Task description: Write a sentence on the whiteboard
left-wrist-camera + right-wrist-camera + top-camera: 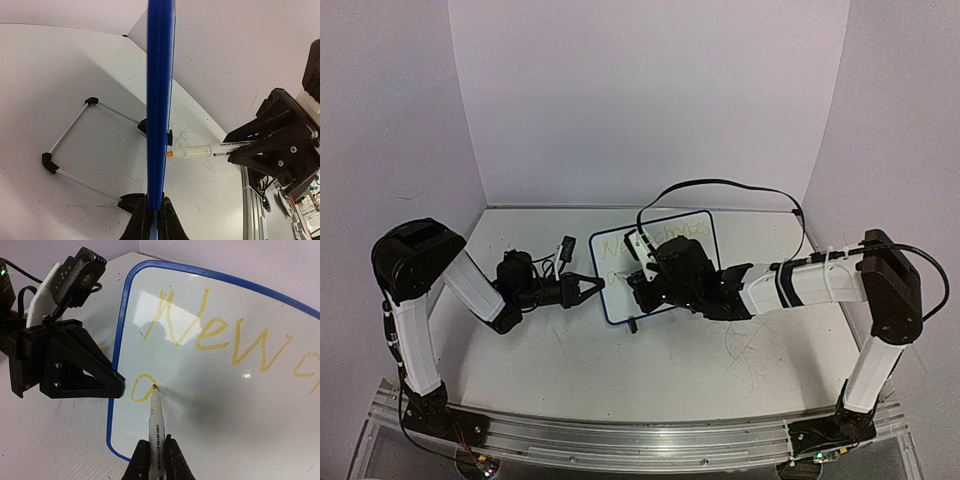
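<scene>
**Ana:** Where is the small white whiteboard with the thin blue rounded-corner frame point(620, 262)?

**Ben:** It stands on the scuffed white tabletop point(650, 380), between the two arms. A thin wire stand with black corner pieces point(70, 145) props it from behind.

**Ana:** And the left claw?

**Ben:** The left claw point(118, 385) is clamped on the whiteboard's left edge. In its own wrist view the board is seen edge-on. The two black fingers pinch the blue frame from either side at the bottom of that view.

**Ana:** What about the right one?

**Ben:** The right claw point(156, 460) is closed on a slim pale marker with an orange-yellow tip point(156, 415). It sits in front of the writing face. The marker points straight at the board, and its tip touches the surface low down near the left edge.

**Ana:** Can you read the pale yellow handwritten sentence point(210, 338)?

**Ben:** The top line begins "New", and more letters run out of the right wrist view. From overhead the line crosses the top of the board, too faint to read. Below it is one round letter point(135, 392), with the marker tip at its upper right. That letter lies just beside the left claw's fingertips, with only a sliver of white board between them.
</scene>
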Action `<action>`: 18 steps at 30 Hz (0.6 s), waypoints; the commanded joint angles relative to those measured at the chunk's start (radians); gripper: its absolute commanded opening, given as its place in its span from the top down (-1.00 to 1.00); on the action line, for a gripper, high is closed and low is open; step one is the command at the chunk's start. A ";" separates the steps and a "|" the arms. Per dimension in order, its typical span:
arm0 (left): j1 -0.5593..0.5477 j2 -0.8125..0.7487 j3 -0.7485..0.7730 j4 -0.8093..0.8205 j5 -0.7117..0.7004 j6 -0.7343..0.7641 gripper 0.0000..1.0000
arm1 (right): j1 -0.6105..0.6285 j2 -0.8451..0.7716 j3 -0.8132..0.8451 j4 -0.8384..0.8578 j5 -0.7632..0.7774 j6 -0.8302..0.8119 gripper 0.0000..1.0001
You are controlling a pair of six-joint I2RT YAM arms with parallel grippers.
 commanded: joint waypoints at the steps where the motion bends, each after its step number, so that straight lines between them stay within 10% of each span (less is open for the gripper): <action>1: -0.009 -0.027 0.015 -0.051 -0.001 0.018 1.00 | -0.028 -0.032 -0.022 -0.008 0.022 0.014 1.00; 18: -0.010 -0.036 0.017 -0.061 -0.001 0.018 1.00 | -0.026 -0.017 -0.023 -0.040 -0.025 0.015 1.00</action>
